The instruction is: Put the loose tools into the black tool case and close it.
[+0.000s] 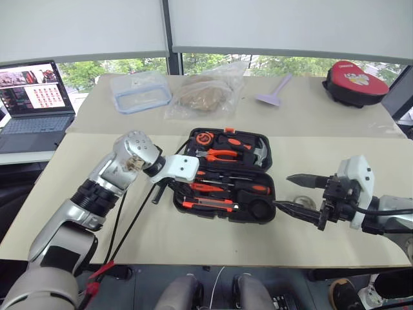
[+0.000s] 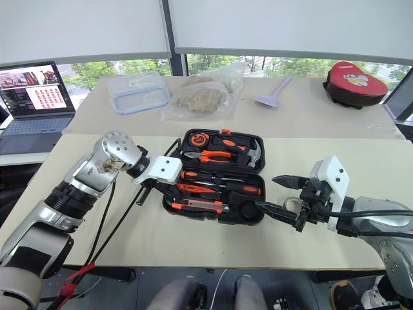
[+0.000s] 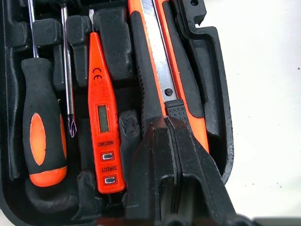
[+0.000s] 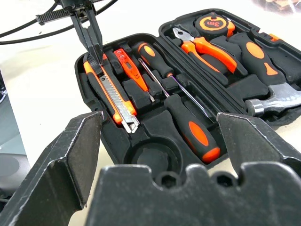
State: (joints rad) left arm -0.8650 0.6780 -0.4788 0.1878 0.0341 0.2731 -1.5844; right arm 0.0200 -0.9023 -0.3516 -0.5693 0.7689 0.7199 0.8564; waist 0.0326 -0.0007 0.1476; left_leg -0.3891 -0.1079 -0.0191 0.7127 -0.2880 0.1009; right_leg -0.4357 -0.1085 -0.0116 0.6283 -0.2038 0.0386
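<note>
The black tool case (image 1: 258,213) lies open in the middle of the table. In its near half lie the utility knife (image 4: 113,96), the slim orange screwdriver (image 4: 127,66) and two black-and-orange screwdrivers (image 4: 195,129) (image 4: 150,54). The round recess (image 4: 150,157) holds nothing. My left gripper (image 4: 95,59) is shut, and its tips rest on the knife's end (image 3: 160,70) at the case's left side. Right of the case, my right gripper (image 1: 282,191) hangs open with nothing between its fingers. A small grey tape roll (image 1: 303,201) lies on the table by those fingers.
The case's far half holds pliers (image 4: 207,49), a tape measure (image 4: 211,23) and a hammer (image 4: 277,96). On the far table stand a clear container (image 1: 139,90), a plastic bag (image 1: 206,93), a purple scoop (image 1: 274,90) and a red-and-black pouch (image 1: 355,81). A laptop (image 1: 32,97) sits far left.
</note>
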